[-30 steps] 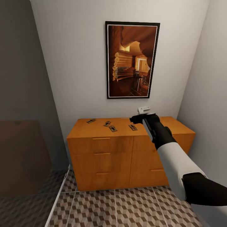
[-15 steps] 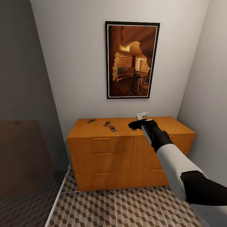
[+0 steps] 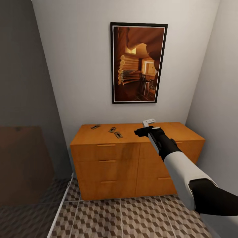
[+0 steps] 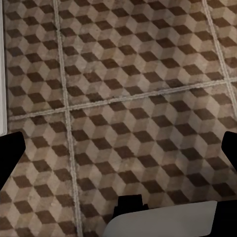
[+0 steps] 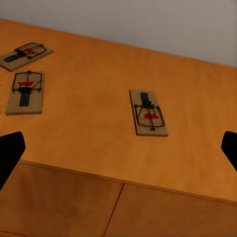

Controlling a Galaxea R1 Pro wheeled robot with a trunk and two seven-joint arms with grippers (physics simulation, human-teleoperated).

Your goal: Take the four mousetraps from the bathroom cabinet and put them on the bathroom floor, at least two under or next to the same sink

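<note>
1. four mousetraps (image 5: 148,113) counted on the cabinet (image 3: 99,152) top near its back edge, none held.
2. right gripper (image 3: 142,131) jaws wide.
3. left gripper (image 4: 118,153) jaws wide over bathroom floor (image 4: 123,89).
4. no legible writing.

I'm not seeing any readable text, labels or numbers: nothing on the mousetraps (image 5: 148,112), the cabinet (image 3: 109,152) or the framed picture (image 3: 138,62).

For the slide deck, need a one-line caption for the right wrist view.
Right tool open above the cabinet top, one mousetrap centred between its fingertips, two more mousetraps off to the side.
</note>
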